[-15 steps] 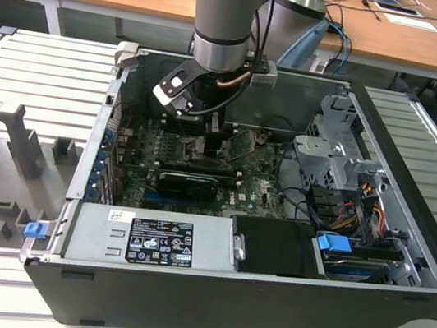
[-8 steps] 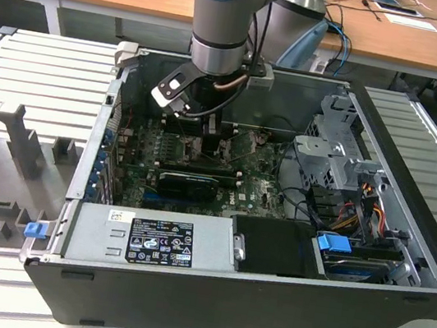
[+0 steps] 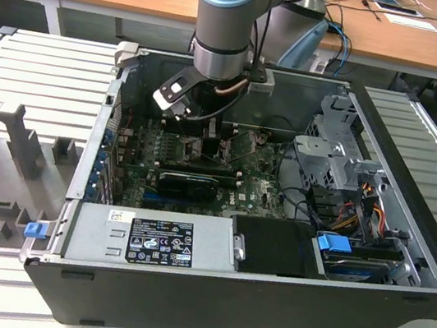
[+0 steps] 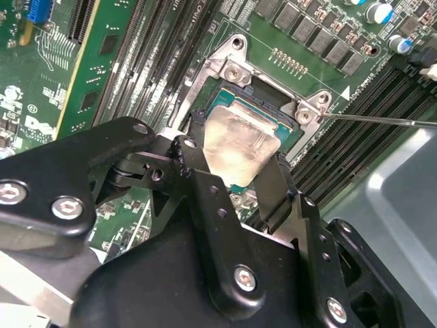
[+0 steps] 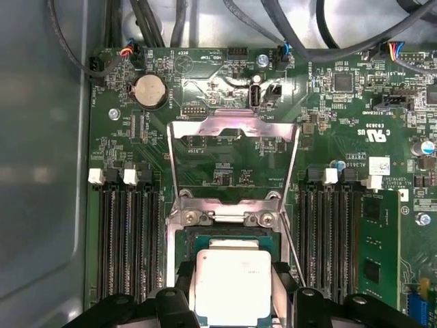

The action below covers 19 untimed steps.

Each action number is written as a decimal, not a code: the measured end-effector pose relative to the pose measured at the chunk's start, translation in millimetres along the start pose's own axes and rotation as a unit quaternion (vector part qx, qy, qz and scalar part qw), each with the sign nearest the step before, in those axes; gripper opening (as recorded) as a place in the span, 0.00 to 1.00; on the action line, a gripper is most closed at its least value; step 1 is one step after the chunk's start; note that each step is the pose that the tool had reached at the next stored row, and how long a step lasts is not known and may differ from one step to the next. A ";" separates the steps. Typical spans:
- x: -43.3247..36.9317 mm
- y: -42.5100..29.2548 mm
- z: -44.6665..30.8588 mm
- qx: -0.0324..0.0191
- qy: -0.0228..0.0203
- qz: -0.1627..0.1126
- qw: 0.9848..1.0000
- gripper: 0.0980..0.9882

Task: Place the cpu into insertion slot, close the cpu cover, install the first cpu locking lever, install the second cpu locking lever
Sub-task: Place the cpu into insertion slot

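Observation:
The cpu [image 5: 232,283], a pale silver square chip, sits between my gripper's [image 5: 234,290] two black fingers [image 5: 183,283], which are shut on its opposite edges. It hovers just over the insertion slot [image 5: 229,236], a dark socket with a silvery rim. In the second wrist view the cpu [image 4: 235,140] covers most of the insertion slot [image 4: 229,100] inside my gripper [image 4: 232,160]. The cpu cover [image 5: 232,126], a thin silvery frame, is swung back open beyond the socket. A thin wire locking lever [image 4: 382,121] sticks out free beside the socket. In the exterior view my gripper [image 3: 209,142] is low inside the open computer case.
Long black memory slots [image 5: 126,239] flank the socket on both sides. A black graphics card [image 3: 190,183] lies near the arm, with a grey power supply [image 3: 148,240] in front. A drive cage [image 3: 340,158] and cables [image 3: 362,203] fill the case at the exterior view's right.

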State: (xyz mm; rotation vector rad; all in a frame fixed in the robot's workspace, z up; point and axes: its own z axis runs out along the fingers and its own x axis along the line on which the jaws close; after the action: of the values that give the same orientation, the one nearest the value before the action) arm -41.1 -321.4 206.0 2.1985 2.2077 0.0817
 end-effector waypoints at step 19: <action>3.6 1.3 4.5 0.001 0.002 0.000 1.000 0.57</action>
State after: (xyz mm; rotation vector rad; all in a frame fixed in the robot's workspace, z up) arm -39.6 -317.7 201.6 2.2021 2.2109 0.0836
